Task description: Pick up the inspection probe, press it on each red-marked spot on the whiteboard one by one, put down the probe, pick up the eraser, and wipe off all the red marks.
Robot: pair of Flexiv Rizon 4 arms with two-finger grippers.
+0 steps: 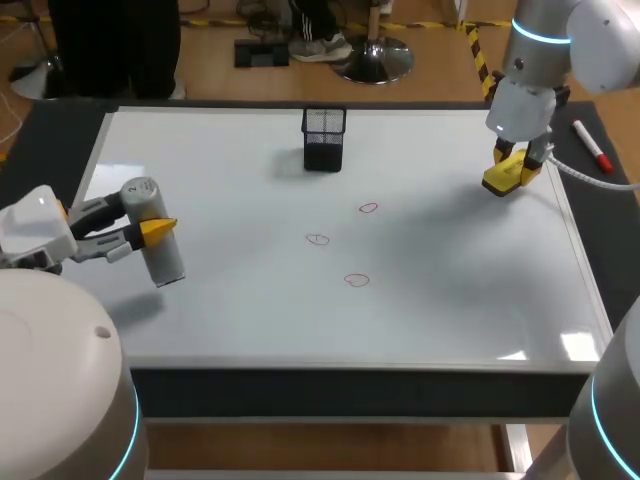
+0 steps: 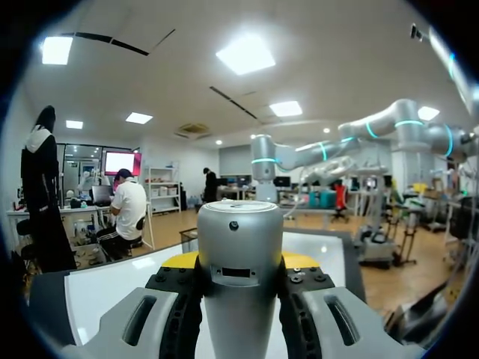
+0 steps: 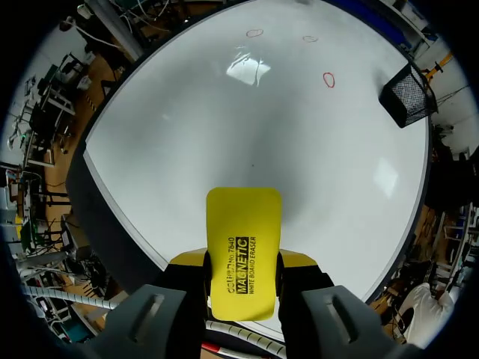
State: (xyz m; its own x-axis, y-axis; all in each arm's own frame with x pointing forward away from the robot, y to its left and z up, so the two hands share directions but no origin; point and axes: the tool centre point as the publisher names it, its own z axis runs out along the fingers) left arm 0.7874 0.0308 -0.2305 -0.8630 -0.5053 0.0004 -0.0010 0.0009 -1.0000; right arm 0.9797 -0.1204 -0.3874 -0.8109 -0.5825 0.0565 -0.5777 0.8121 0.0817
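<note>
Here, the whiteboard (image 1: pixel 250 320) lies flat and covers nearly the whole table. The left gripper (image 1: pixel 150 232) is over the board's left side, and its two yellow-tipped fingers are clamped from both sides on the inspection probe (image 1: pixel 165 262), a grey cylinder that is lifted and stands tilted over the board. The right gripper (image 1: pixel 512 165) is over the far right part of the board, and its fingers are pressed on the two long sides of the yellow eraser (image 1: pixel 505 178); the eraser is lifted clear of the surface. A black mesh pen holder (image 1: pixel 324 138) stands upright near the far edge, in the middle. A marker (image 1: pixel 592 146) with a red cap lies on the dark table just beside the board's right edge. Three small red marks (image 1: pixel 369 208) are in the middle of the board, well apart from both grippers.
</note>
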